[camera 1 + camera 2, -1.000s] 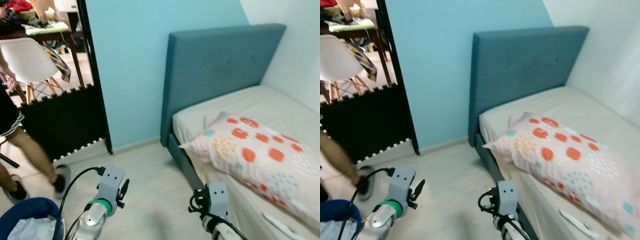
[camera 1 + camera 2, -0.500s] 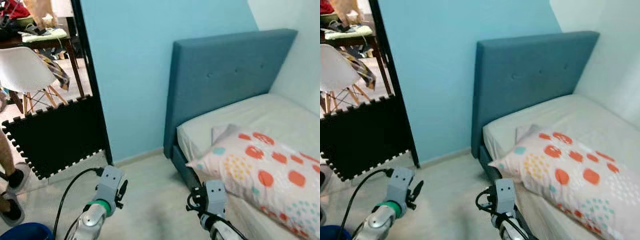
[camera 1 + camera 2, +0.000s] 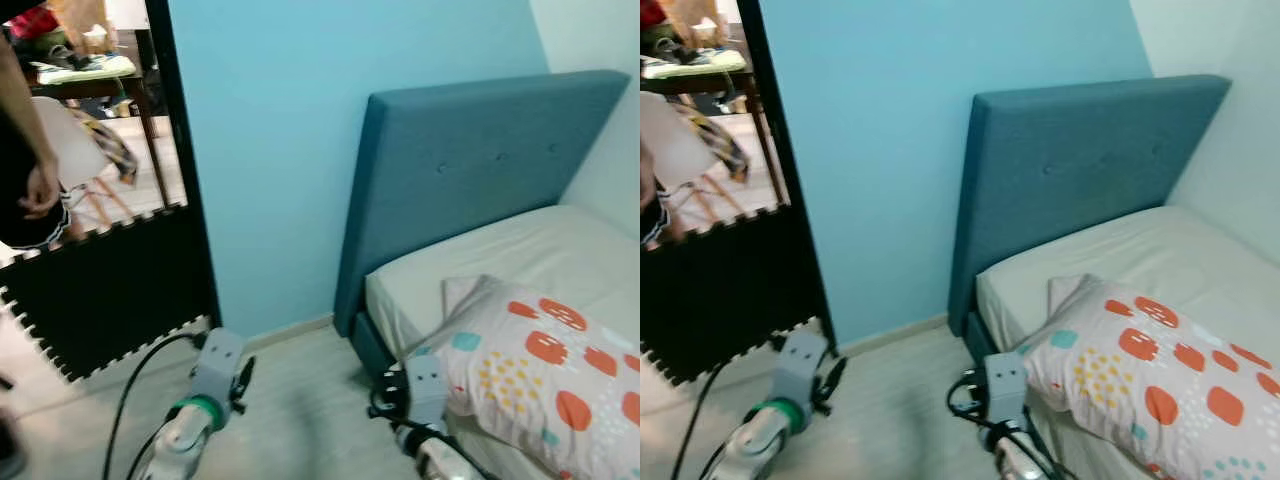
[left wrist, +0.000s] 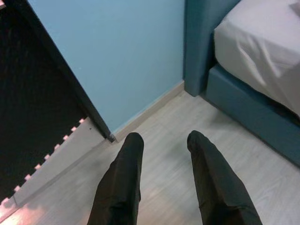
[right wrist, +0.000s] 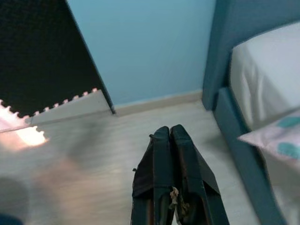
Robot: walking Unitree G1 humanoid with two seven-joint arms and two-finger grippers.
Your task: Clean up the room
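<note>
Both grippers are hanging empty over bare floor, left gripper (image 4: 161, 154) spread, right gripper (image 5: 169, 140) pinched closed; we are judging tidying barely begun, the pillow (image 3: 545, 355) lying askew on the bed (image 3: 470, 270).

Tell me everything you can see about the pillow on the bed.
The pillow is plump and soft-looking, in a pale pinkish-white fabric case printed with large red-orange spots, teal spots and clusters of small yellow dots. It lies flat on the light sheet of the mattress, slanted across the bed rather than square to the blue upholstered headboard, which it does not touch. One corner pokes out over the mattress edge toward the floor, and a flap of the case sticks up at its headboard end. Its far end runs out of view.
</note>
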